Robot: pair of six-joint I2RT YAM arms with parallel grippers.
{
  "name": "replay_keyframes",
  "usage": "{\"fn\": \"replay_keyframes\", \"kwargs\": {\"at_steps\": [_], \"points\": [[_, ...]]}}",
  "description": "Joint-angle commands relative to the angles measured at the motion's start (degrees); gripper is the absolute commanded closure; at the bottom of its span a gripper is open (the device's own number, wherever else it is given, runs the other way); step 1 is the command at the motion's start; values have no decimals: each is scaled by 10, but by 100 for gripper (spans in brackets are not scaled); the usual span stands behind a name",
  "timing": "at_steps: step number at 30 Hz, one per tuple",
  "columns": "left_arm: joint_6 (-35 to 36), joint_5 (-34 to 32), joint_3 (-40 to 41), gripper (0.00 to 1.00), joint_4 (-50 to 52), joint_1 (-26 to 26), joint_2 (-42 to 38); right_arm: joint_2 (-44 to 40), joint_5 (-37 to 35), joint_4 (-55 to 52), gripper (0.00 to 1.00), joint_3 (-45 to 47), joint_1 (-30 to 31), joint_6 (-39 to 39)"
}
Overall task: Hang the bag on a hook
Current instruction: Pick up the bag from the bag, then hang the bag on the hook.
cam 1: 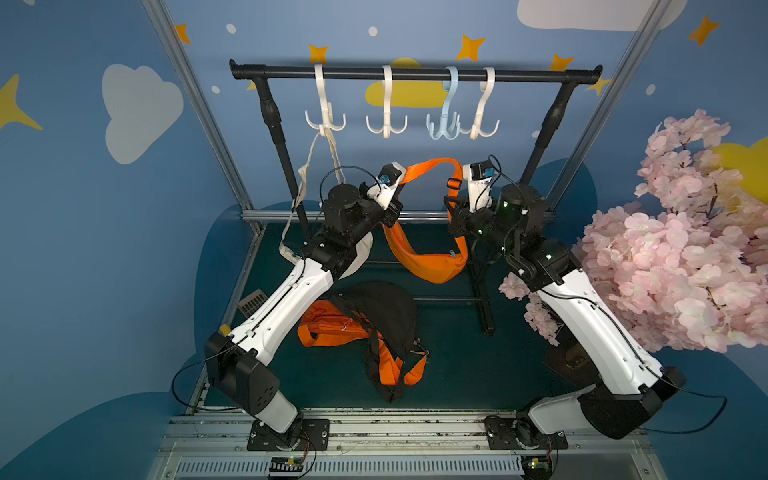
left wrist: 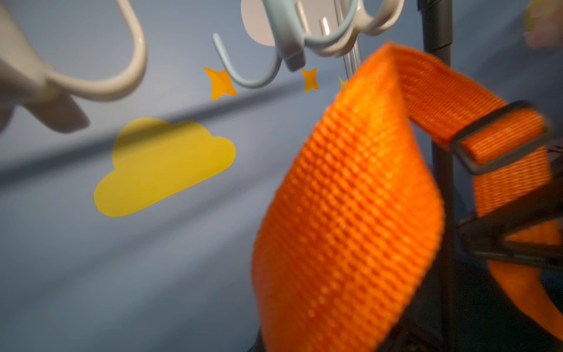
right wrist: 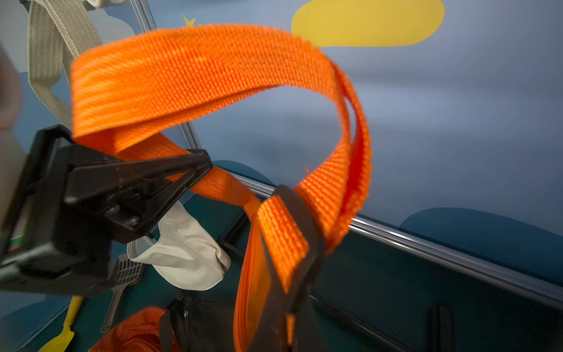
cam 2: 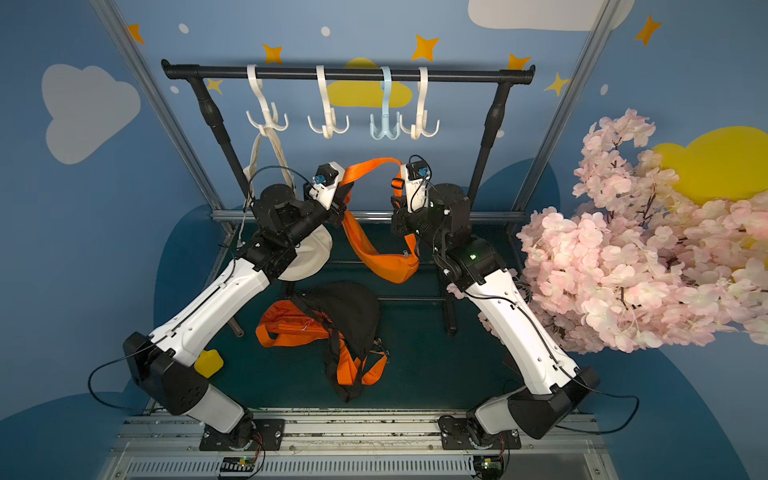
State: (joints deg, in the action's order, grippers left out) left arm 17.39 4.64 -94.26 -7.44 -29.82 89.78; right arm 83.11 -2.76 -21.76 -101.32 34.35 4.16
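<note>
Orange bag (cam 1: 432,266) hangs pouch-down, lengthwise sideways (strap (cam 1: 432,163) seemingly arching up)

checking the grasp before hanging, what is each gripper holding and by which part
The raised orange bag, by its strap: left gripper on one side of the loop, right gripper near the buckle.

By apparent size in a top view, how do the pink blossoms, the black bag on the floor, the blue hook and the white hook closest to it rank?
1. pink blossoms
2. black bag
3. blue hook and white hook: they look alike, so I do not rank them.
</note>
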Motion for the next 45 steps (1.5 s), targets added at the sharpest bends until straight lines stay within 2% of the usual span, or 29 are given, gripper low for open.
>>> {"fn": "replay_keyframes", "kwargs": {"at_steps": [1,8,13,17,24,29,33,38,45], "points": [[-4,43,-23,96,21,-9,-15,7,-12,-23,100,-40,1,-30],[14,61,-16,96,45,-47,-41,-5,-10,-25,100,-63,14,-43],[18,-29,-53,96,112,-49,-60,4,-15,-20,100,-83,35,-50],[23,-105,-110,96,173,-41,-58,42,-11,-40,100,-149,51,-56],[-52,-144,-236,96,268,5,-25,143,-4,-68,100,-292,70,-55],[-77,-139,-287,96,291,18,2,209,1,-72,100,-377,77,-44],[-84,-135,-363,96,349,25,45,251,-1,-79,100,-435,77,-37],[-96,-128,-436,96,406,36,94,267,-10,-53,100,-440,77,-33],[-132,-117,-481,96,421,62,120,284,-15,-22,100,-443,77,-21]]}}
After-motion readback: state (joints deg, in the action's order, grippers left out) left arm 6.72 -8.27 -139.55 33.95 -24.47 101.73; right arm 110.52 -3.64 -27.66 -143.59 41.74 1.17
